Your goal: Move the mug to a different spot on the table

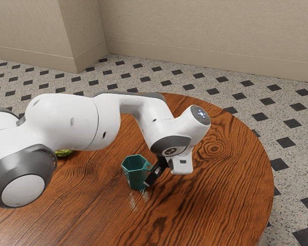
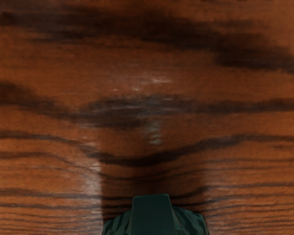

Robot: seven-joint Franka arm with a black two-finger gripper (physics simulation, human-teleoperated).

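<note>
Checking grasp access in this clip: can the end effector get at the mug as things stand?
Probably yes: the end effector sits right beside the mug, at its side toward the exterior view's right, with nothing between them.

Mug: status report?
Gripper down against mug, low over table. Mug upright. Yellow-green thing behind arm, apart from mug.

A round wooden table stands on a speckled, black-diamond tiled floor before beige walls.
</note>
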